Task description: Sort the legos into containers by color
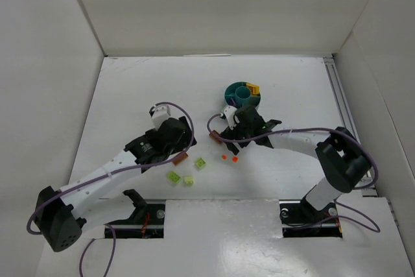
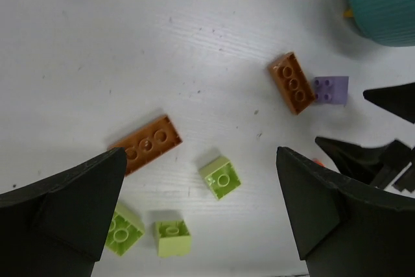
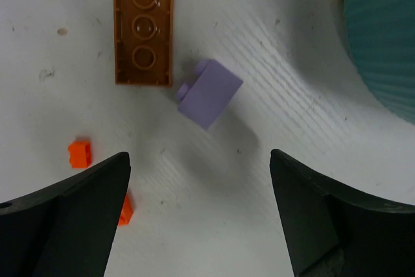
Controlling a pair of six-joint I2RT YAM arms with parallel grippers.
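Observation:
The teal dish of containers (image 1: 238, 89) stands at the table's middle back, with orange-yellow legos (image 1: 254, 87) in one compartment. My left gripper (image 1: 188, 146) hovers open over loose legos: a long brown brick (image 2: 146, 144) and three lime green bricks (image 2: 220, 176) (image 2: 172, 237) (image 2: 123, 228). Nothing is between its fingers (image 2: 71, 205). My right gripper (image 1: 224, 137) is open just in front of the dish (image 3: 382, 37). A lilac brick (image 3: 209, 93) and a second brown brick (image 3: 143, 25) lie ahead of its jaws. Two orange-red pieces (image 3: 80, 154) (image 3: 125, 209) lie by its left finger.
White walls box the table in on the left, back and right. A metal rail (image 1: 337, 95) runs along the right side. The two grippers are close together, and my right fingers (image 2: 389, 98) show in the left wrist view beside the lilac brick (image 2: 331, 89).

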